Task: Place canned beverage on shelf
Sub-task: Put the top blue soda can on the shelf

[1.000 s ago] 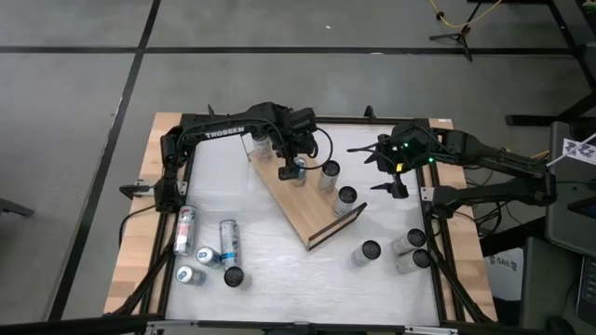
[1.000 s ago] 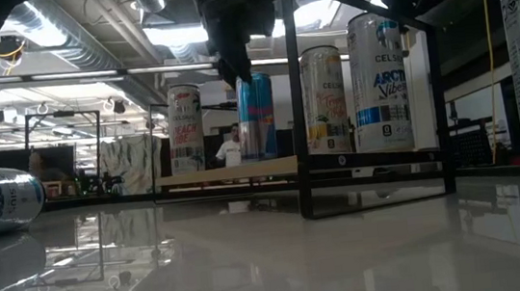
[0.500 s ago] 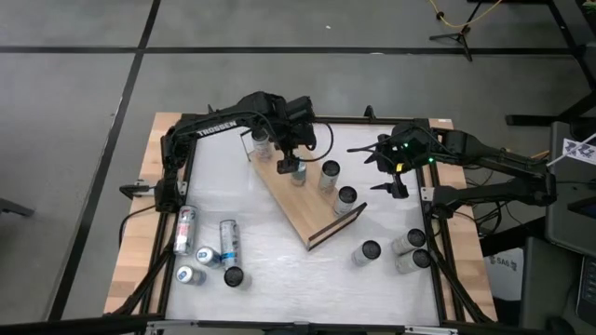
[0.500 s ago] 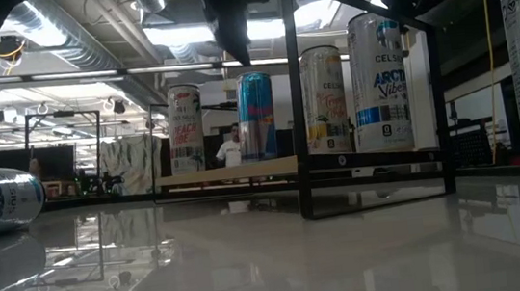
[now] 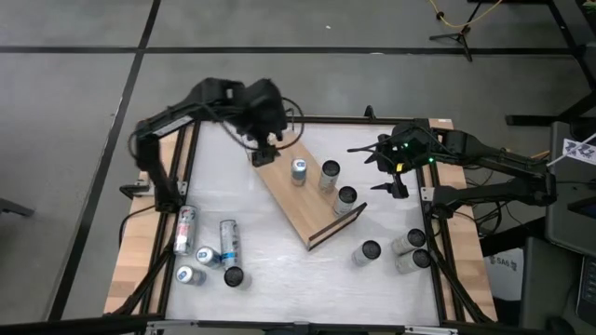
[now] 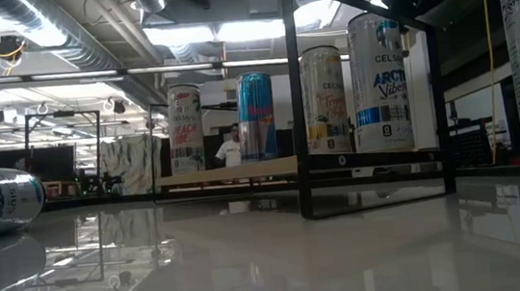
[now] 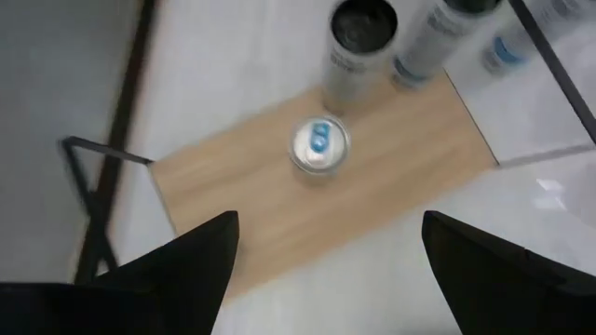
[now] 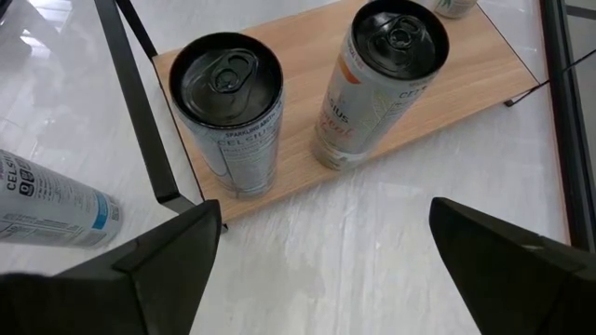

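The light-brown wooden shelf (image 5: 303,200) lies slantwise on the white table, with black wire rails at its short ends. A blue can (image 5: 299,169) stands on the shelf, and it also shows in the left wrist view (image 7: 319,146) and the low view (image 6: 257,115). Three more cans (image 5: 329,174) (image 5: 345,197) stand beside it on the shelf. My left gripper (image 7: 326,265) is open and empty, raised over the shelf's far left end (image 5: 266,151). My right gripper (image 8: 326,270) is open and empty, off the shelf's right side (image 5: 389,181).
Several loose cans lie and stand at the table's near left (image 5: 184,230) (image 5: 228,240) (image 5: 233,276). Three more cans are at the near right (image 5: 369,251) (image 5: 407,242) (image 5: 414,261). A black frame (image 5: 186,167) runs around the table. Bare table lies between the shelf and the near edge.
My left gripper has risen off the blue can and drawn back toward the table's far left corner, going out of the low view. The blue can stays standing upright on the shelf where it was.
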Controlling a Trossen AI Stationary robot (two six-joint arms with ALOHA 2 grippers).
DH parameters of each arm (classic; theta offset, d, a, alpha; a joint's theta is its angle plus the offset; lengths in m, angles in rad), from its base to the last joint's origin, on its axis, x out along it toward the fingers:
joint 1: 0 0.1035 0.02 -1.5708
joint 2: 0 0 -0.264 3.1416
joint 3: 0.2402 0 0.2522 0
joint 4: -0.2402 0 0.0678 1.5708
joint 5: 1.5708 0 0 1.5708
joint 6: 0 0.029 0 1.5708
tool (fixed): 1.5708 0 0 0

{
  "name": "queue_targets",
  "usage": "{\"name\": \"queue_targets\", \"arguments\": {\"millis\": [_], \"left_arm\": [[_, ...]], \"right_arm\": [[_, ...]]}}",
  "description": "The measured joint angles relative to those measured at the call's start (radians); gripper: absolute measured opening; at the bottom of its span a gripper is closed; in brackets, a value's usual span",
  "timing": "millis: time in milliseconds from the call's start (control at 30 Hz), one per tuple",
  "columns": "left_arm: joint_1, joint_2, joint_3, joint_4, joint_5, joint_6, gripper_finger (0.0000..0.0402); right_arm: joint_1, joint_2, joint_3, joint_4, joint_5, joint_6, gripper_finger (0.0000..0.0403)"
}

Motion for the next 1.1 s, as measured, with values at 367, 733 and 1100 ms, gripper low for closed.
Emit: {"name": "queue_targets", "arguments": {"millis": [367,733,1100], "left_arm": [[-0.148,-0.428,-0.821,0.587,-0.174,-0.277,0.0330],[-0.206,-0.444,-1.259,1.201,-0.188,-0.388,0.0330],[-0.214,-0.305,-1.287,1.280,-0.335,-0.467,0.0330]], "right_arm": [[0.000,0.000,0.000,0.000,0.000,0.000,0.0379],[0.000,0.000,0.000,0.000,0.000,0.000,0.0379],[0.000,0.000,0.000,0.001,0.000,0.000,0.0379]]}}
